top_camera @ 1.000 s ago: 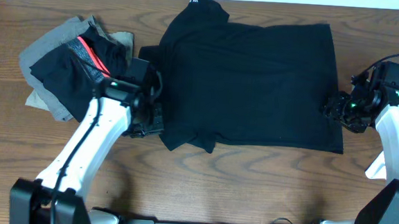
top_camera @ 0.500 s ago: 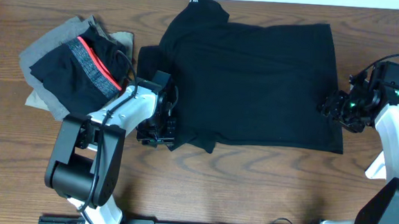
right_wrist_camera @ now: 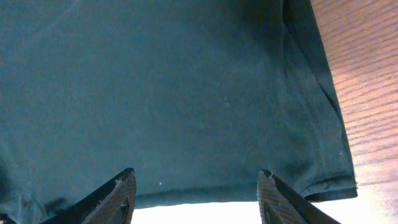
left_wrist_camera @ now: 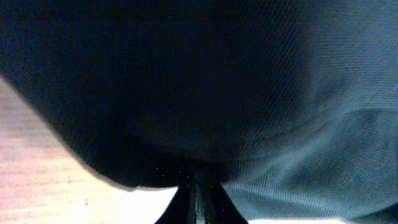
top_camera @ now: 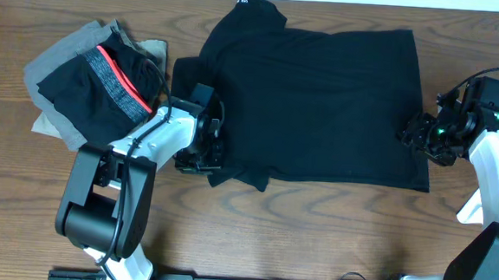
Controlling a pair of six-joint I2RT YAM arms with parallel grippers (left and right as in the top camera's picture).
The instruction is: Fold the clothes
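A large black T-shirt (top_camera: 321, 101) lies spread flat on the wooden table, its collar toward the left. My left gripper (top_camera: 207, 155) is at the shirt's near-left sleeve; in the left wrist view (left_wrist_camera: 198, 190) it is shut, pinching the black fabric (left_wrist_camera: 186, 74). My right gripper (top_camera: 409, 134) is open at the shirt's right hem. In the right wrist view (right_wrist_camera: 196, 186) its fingertips (right_wrist_camera: 121, 186) stand wide apart just short of the hem (right_wrist_camera: 155, 81), holding nothing.
A pile of other clothes sits at the left: a black piece with a red stripe (top_camera: 114, 75), a grey piece (top_camera: 54, 63), a tan piece (top_camera: 155, 47) and a white edge (top_camera: 46, 126). Bare wood (top_camera: 313, 231) lies in front of the shirt.
My left arm has folded in and its gripper has slid right onto the shirt's left sleeve, bunching it slightly. The right arm has not moved.
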